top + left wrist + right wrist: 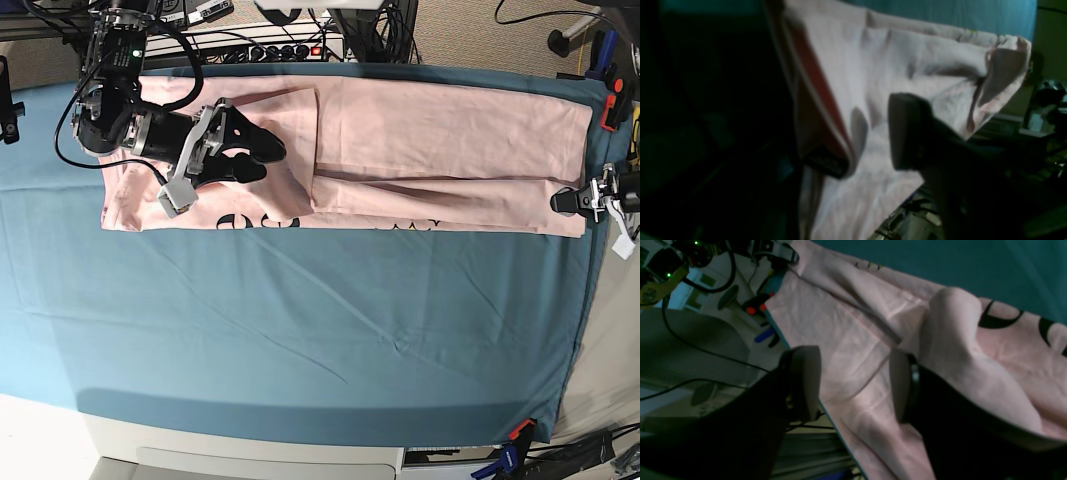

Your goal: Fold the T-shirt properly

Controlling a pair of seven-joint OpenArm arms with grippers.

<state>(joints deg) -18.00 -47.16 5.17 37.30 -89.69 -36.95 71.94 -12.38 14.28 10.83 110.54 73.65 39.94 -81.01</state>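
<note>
The pale pink T-shirt (440, 150) lies in a long band along the far side of the teal tablecloth (300, 330). Its black lettering (250, 222) runs along the near edge at the left. My right gripper (265, 155) hovers over the shirt's left part. In the right wrist view, the right gripper (853, 386) is open, with pink cloth (840, 326) beneath its spread fingers, close to the table edge. My left gripper (560, 198) sits at the shirt's near right corner. In the left wrist view, the left gripper (867, 146) is open, one finger (907, 133) above the cloth (880, 60), the other at its hem.
Orange clamps (610, 100) pin the tablecloth at the right corners, another (520, 432) at the near right. A power strip and cables (270, 45) run behind the far edge. A white camera housing sits on each arm. Cables and a chair (690, 336) lie beyond the table edge.
</note>
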